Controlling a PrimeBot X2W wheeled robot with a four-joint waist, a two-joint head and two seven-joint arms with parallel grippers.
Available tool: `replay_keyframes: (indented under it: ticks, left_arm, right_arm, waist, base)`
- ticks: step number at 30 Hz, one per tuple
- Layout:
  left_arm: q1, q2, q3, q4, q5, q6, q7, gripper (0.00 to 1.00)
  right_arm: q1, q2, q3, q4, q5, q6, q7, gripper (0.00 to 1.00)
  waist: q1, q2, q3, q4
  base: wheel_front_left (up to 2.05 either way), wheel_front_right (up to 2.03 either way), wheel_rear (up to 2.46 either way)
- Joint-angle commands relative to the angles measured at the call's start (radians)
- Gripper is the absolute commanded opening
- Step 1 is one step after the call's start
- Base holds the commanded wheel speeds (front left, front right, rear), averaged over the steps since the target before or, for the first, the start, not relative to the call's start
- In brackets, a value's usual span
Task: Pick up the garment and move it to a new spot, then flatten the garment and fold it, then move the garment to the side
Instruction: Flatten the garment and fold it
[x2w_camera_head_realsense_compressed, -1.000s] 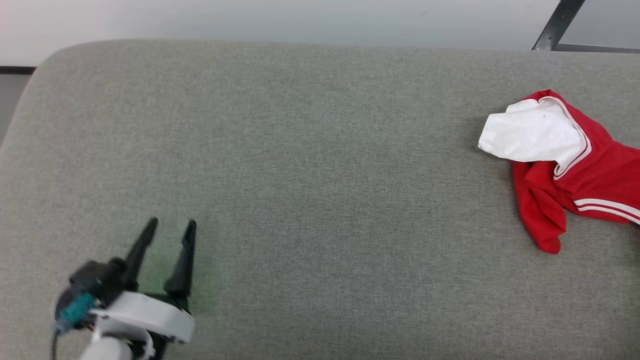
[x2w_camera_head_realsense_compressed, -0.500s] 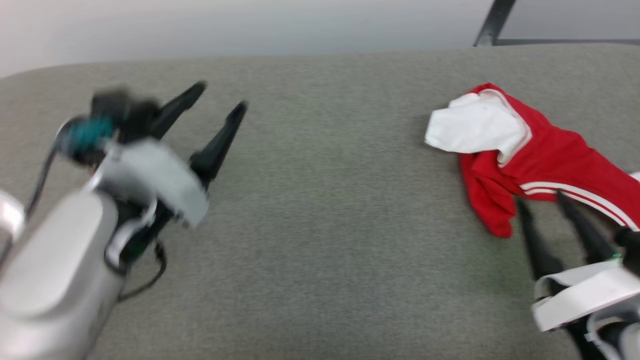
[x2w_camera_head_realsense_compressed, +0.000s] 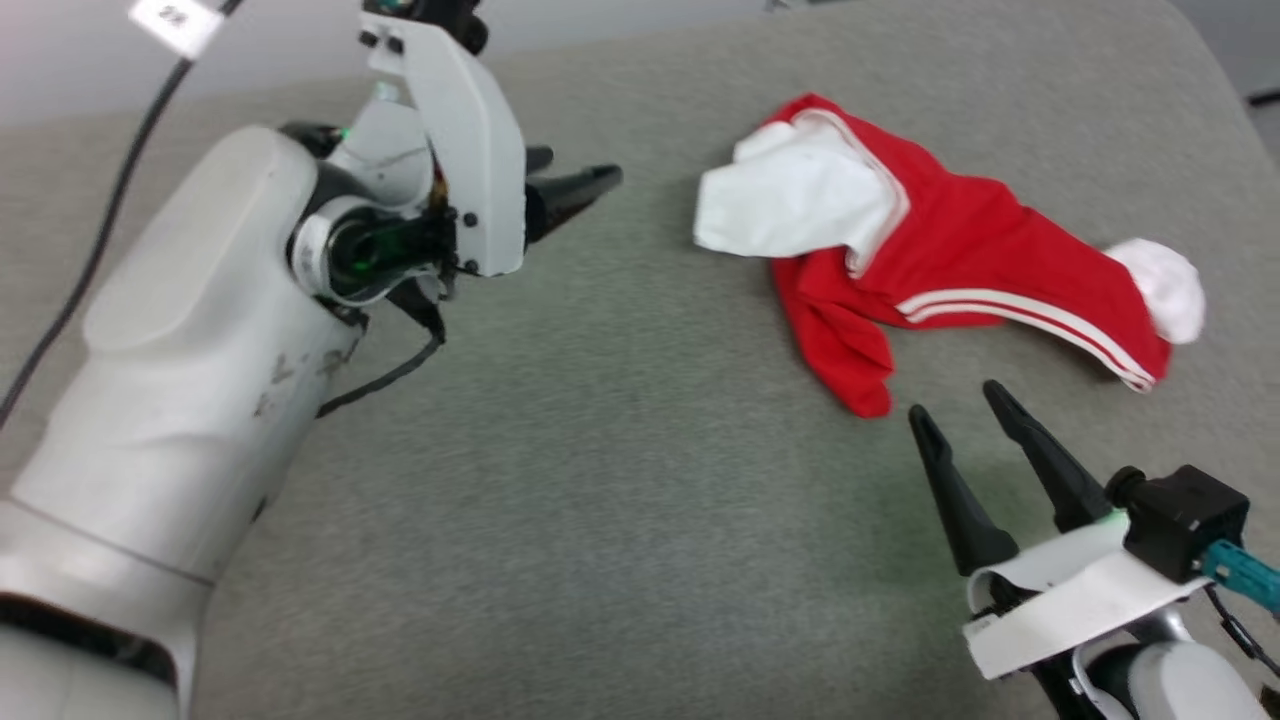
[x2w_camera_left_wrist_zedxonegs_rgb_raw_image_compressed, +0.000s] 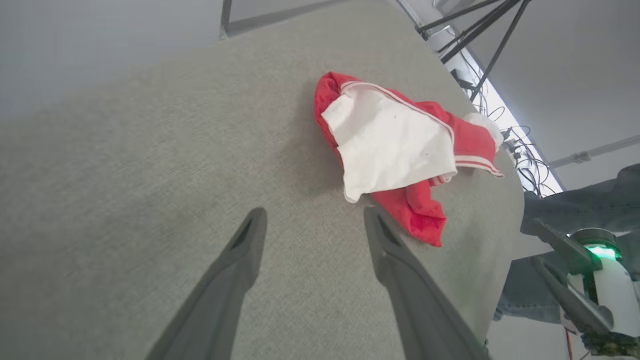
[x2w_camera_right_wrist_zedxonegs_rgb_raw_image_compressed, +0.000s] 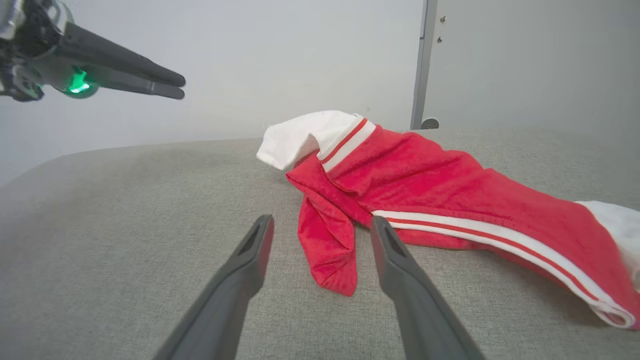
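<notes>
The garment is bright red with white end panels and white stripe trim, and it lies crumpled on the grey cushioned surface at the upper right. My left gripper hovers to its left, open and empty, fingers pointing at the white panel. In the left wrist view the garment lies just beyond the open left gripper. My right gripper is open just below the garment's red lower fold. From the right wrist, that fold sits between and just ahead of the right gripper.
The cushion's rounded right edge drops off just past the garment, with cables on the floor beyond. A metal post stands behind the surface. The left forearm and its black cable cover the left side.
The head camera has swung right and down. My left arm has risen and reached toward the garment. My right gripper has come into view below the garment. Both stay open.
</notes>
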Motion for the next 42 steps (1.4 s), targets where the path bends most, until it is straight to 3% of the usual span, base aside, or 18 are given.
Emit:
replay_keyframes:
  ticks: [1, 10, 20, 21, 22, 23, 31, 42]
  left_arm:
    - [-0.020, 0.000, -0.004, 0.028, -0.013, -0.002, 0.021, 1.00]
    - [-0.081, -0.043, -0.032, 0.193, -0.077, -0.002, 0.108, 1.00]
    - [-0.109, -0.080, -0.042, 0.209, -0.149, -0.002, 0.121, 1.00]
    - [-0.110, -0.083, -0.039, 0.209, -0.155, -0.002, 0.115, 0.86]
    - [-0.110, -0.085, -0.039, 0.210, -0.159, -0.002, 0.109, 0.55]
    - [-0.111, -0.086, -0.040, 0.207, -0.164, -0.002, 0.103, 0.00]
    - [-0.088, -0.072, -0.040, 0.141, -0.224, -0.002, 0.075, 0.00]
    - [0.065, 0.147, -0.023, -0.058, -0.313, -0.002, 0.057, 0.00]
  right_arm:
    - [-0.027, 0.014, 0.009, 0.001, -0.004, -0.001, -0.012, 1.00]
    - [-0.059, 0.037, 0.054, 0.043, -0.001, -0.001, -0.063, 1.00]
    - [-0.087, 0.042, 0.065, 0.069, 0.006, -0.001, -0.089, 1.00]
    - [-0.089, 0.042, 0.062, 0.071, 0.005, -0.001, -0.090, 1.00]
    - [-0.091, 0.042, 0.059, 0.073, 0.004, -0.001, -0.090, 1.00]
    - [-0.090, 0.041, 0.056, 0.074, 0.003, -0.001, -0.090, 1.00]
    - [-0.059, 0.008, 0.014, 0.053, -0.008, -0.001, -0.063, 1.00]
    - [-0.011, -0.055, -0.022, -0.048, -0.024, -0.001, 0.056, 1.00]
  waist:
    - [0.0000, 0.0000, 0.076, -0.094]
    - [0.0000, 0.0000, 0.130, -0.171]
    - [0.0000, 0.0000, 0.159, -0.178]
    - [0.0000, 0.0000, 0.159, -0.175]
    - [0.0000, 0.0000, 0.158, -0.171]
    - [0.0000, 0.0000, 0.155, -0.165]
    - [0.0000, 0.0000, 0.092, -0.034]
    - [0.0000, 0.0000, -0.019, 0.198]
  base:
    - [0.00, 0.00, 0.00]
    - [0.00, 0.00, 0.00]
    - [0.00, 0.00, 0.00]
    - [0.00, 0.00, 0.00]
    - [0.00, 0.00, 0.00]
    - [0.00, 0.00, 0.00]
    - [0.00, 0.00, 0.00]
    - [0.00, 0.00, 0.00]
